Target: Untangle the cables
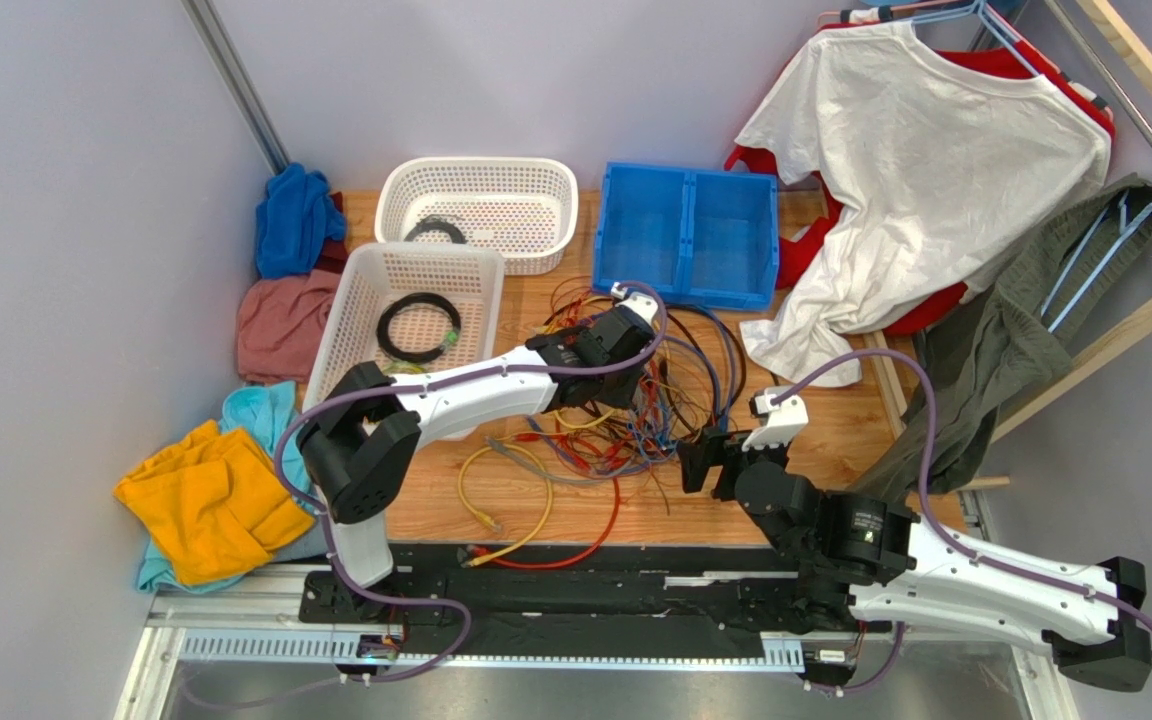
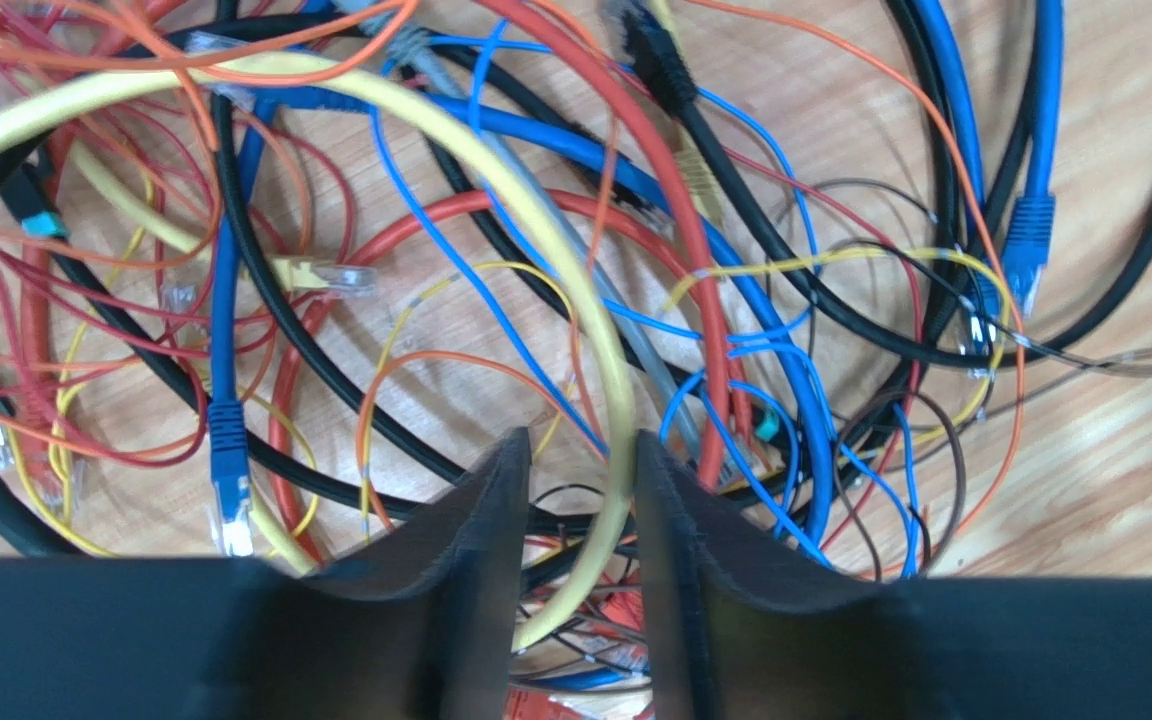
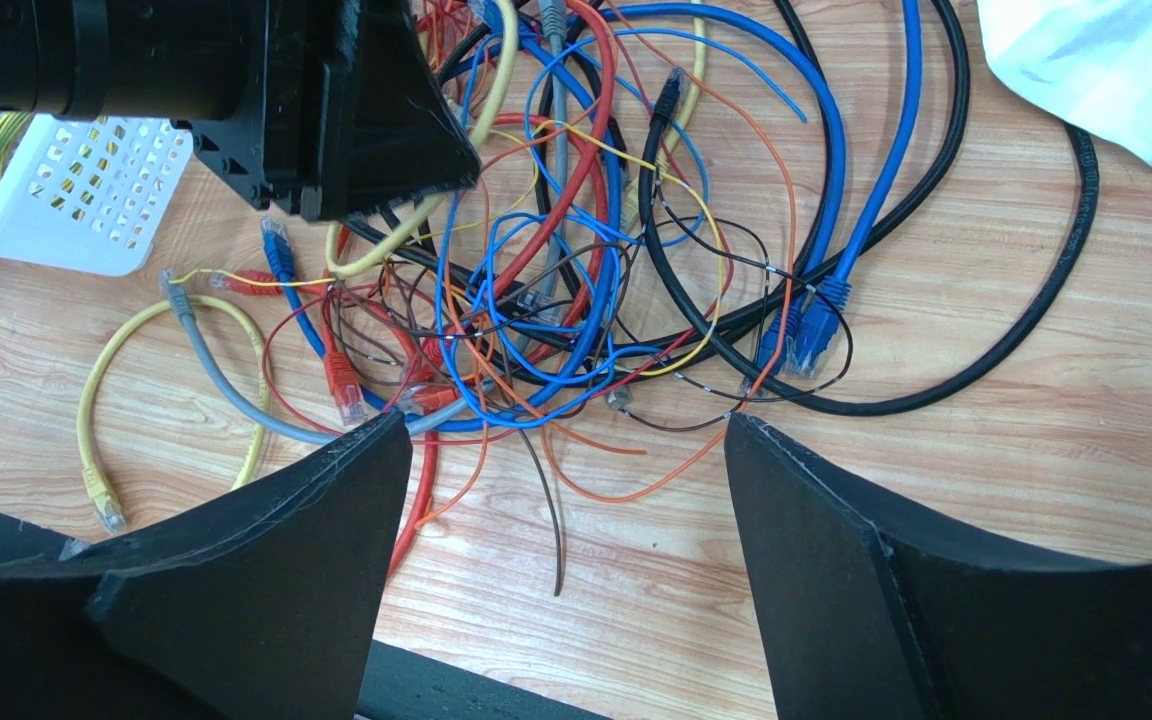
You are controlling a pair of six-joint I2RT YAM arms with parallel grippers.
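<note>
The cables (image 1: 642, 405) lie in a loose tangle of red, orange, yellow, black and blue wires in the middle of the wooden table, and show in the left wrist view (image 2: 717, 300) and the right wrist view (image 3: 582, 285). My left gripper (image 1: 624, 387) is down in the tangle's left part. Its jaws (image 2: 578, 450) stand narrowly apart with a thick yellow cable (image 2: 537, 195) running between them, wider than the cable. My right gripper (image 1: 717, 458) hovers at the tangle's near right edge, wide open and empty (image 3: 567, 423). The left gripper (image 3: 387, 135) also shows there.
Two white baskets (image 1: 387, 270) (image 1: 537, 173) stand at the back left, each with a coil in it. A blue bin (image 1: 687, 225) is behind the tangle. A white shirt (image 1: 913, 180) hangs at the right. Cloths (image 1: 214, 503) lie left. A loose yellow cable (image 1: 500, 495) lies near the front.
</note>
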